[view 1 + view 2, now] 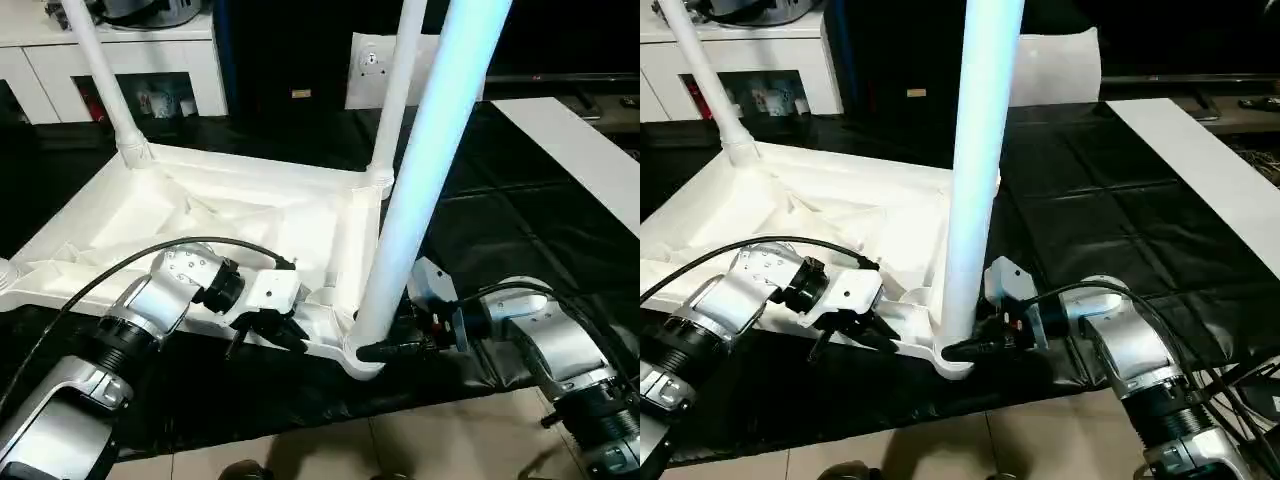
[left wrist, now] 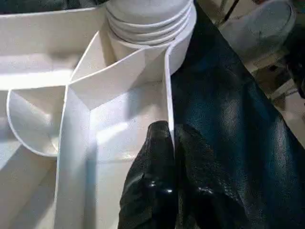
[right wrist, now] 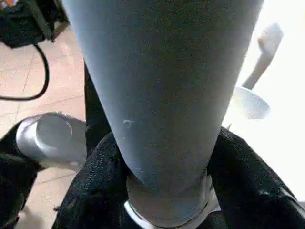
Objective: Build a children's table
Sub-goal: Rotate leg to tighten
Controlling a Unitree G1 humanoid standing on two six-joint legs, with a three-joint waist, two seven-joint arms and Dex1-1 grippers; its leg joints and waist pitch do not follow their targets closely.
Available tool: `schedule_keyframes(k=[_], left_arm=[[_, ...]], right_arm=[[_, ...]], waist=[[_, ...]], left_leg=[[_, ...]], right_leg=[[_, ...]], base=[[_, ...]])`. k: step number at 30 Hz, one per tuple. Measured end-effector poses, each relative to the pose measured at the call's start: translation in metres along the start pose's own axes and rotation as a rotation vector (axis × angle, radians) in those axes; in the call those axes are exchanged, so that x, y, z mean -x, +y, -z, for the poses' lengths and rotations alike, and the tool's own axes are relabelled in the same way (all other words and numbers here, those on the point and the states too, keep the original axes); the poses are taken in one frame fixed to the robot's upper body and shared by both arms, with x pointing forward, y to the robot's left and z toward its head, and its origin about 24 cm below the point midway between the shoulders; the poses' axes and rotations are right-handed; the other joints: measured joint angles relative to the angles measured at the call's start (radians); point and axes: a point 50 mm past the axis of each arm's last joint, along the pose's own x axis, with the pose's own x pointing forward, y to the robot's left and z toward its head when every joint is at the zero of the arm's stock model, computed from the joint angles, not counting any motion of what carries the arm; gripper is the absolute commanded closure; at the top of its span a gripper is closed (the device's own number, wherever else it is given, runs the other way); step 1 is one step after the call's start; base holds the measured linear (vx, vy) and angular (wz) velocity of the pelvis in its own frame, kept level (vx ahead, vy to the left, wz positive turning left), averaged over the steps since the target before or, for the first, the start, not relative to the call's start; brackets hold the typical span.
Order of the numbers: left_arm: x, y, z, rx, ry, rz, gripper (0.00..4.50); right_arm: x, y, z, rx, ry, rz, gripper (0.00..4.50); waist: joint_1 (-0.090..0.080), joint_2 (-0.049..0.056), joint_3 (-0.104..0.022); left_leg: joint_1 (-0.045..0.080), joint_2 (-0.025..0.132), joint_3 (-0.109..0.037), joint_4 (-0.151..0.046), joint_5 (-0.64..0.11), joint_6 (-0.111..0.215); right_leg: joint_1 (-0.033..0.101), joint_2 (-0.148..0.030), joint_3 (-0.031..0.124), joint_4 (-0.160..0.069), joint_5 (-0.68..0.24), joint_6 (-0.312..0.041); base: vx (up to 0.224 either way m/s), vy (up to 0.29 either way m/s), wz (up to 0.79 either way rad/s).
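Observation:
The children's table lies upside down on a black mat: a white tabletop (image 1: 200,215) with its ribbed underside up. Three white legs stand in corner sockets, at the far left (image 1: 100,70), the far right (image 1: 398,90) and the near right (image 1: 420,180). My left gripper (image 2: 172,138) is shut on the tabletop's thin near rim, just left of the near-right socket (image 2: 147,21). My right gripper (image 3: 167,157) comes in from the right, its black fingers (image 3: 100,162) closed around the base of the near-right leg (image 3: 162,86) just above its socket (image 1: 362,358).
The black mat (image 1: 500,220) spreads to the right of the tabletop. A long white board (image 1: 590,150) lies at the far right. A white cabinet (image 1: 120,60) stands at the back left. Tiled floor (image 1: 400,445) runs along the near edge.

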Motion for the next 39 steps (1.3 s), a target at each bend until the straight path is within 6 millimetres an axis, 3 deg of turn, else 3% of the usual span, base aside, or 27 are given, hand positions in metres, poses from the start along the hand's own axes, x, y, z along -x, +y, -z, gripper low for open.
schedule_keyframes(k=[3,7,12,15,21,22,23,25,28,34,39], left_arm=[[-0.002,0.002,0.001,0.062,-0.014,-0.055,4.5],[-0.004,0.007,0.004,0.187,-0.036,-0.188,4.5],[-0.018,0.018,0.0,0.329,-0.078,-0.392,4.5],[-0.028,0.021,-0.004,0.399,-0.109,-0.477,4.5],[-0.036,0.025,-0.011,0.474,-0.111,-0.565,4.5],[-0.036,0.025,-0.011,0.473,-0.11,-0.565,4.5],[-0.036,0.025,-0.011,0.468,-0.106,-0.566,4.5],[-0.036,0.024,-0.012,0.458,-0.099,-0.568,4.5],[-0.035,0.023,-0.012,0.434,-0.089,-0.56,4.5],[-0.028,0.016,-0.01,0.318,-0.075,-0.509,4.5],[-0.021,0.01,-0.007,0.237,-0.084,-0.46,4.5]], right_arm=[[-0.002,0.002,0.005,-0.056,-0.044,0.086,2.41],[-0.007,-0.006,0.008,-0.119,-0.09,0.265,2.41],[-0.016,-0.025,0.007,-0.223,-0.127,0.594,2.43],[-0.021,-0.034,0.005,-0.262,-0.131,0.729,2.44],[-0.029,-0.04,0.0,-0.316,-0.127,0.86,2.44],[-0.029,-0.04,0.0,-0.316,-0.127,0.861,2.11],[-0.029,-0.04,0.0,-0.315,-0.127,0.862,1.77],[-0.031,-0.038,-0.001,-0.315,-0.135,0.86,1.77],[-0.031,-0.036,-0.002,-0.311,-0.146,0.859,1.31],[-0.029,-0.021,-0.001,-0.295,-0.195,0.804,0.86],[-0.017,-0.007,0.003,-0.217,-0.157,0.736,0.36]], waist=[[-0.001,0.001,-0.001],[-0.016,0.002,-0.001],[-0.065,0.003,-0.002],[-0.092,0.004,-0.002],[-0.111,0.006,-0.001],[-0.115,0.006,-0.001],[-0.116,0.006,-0.001],[-0.116,0.006,-0.001],[-0.116,0.007,-0.001],[-0.113,0.007,-0.001],[-0.09,0.007,-0.001]], left_leg=[[0.003,0.0,0.0,0.0,0.0,0.0],[0.005,0.0,0.0,0.0,0.0,0.0],[0.006,-0.001,-0.002,0.004,0.0,0.0],[0.003,-0.001,-0.01,0.004,0.0,0.0],[0.003,0.0,-0.013,0.003,0.0,0.0],[0.003,0.0,-0.013,0.003,0.0,0.0],[0.002,0.0,-0.013,0.003,0.0,0.0],[0.002,0.0,-0.013,0.003,0.0,0.0],[0.002,0.0,-0.013,0.003,0.0,0.0],[0.002,0.0,-0.013,-0.003,0.0,0.0],[0.002,0.001,-0.012,-0.01,-0.001,-0.001]], right_leg=[[0.002,0.0,0.0,0.001,0.0,0.001],[0.003,0.0,0.0,-0.001,-0.002,0.004],[0.002,-0.001,-0.002,-0.007,-0.003,0.005],[0.004,-0.001,-0.012,-0.023,-0.003,0.005],[0.011,-0.003,-0.024,-0.039,-0.003,0.005],[0.012,-0.003,-0.024,-0.041,-0.003,0.005],[0.012,-0.003,-0.024,-0.042,-0.003,0.005],[0.012,-0.003,-0.024,-0.042,-0.003,0.005],[0.012,-0.003,-0.024,-0.042,-0.003,0.005],[0.009,-0.002,-0.023,-0.035,0.001,-0.001],[0.005,-0.001,-0.023,-0.031,0.015,0.0]], base=[[0.0,0.0,0.0],[0.0,0.0,0.0],[0.0,0.0,0.0],[0.0,0.0,0.0],[0.0,0.0,0.0],[0.0,0.0,0.0],[0.0,0.0,0.0],[0.0,0.0,0.0],[0.0,0.0,0.0],[0.0,0.0,0.0],[0.014,-0.012,0.01]])
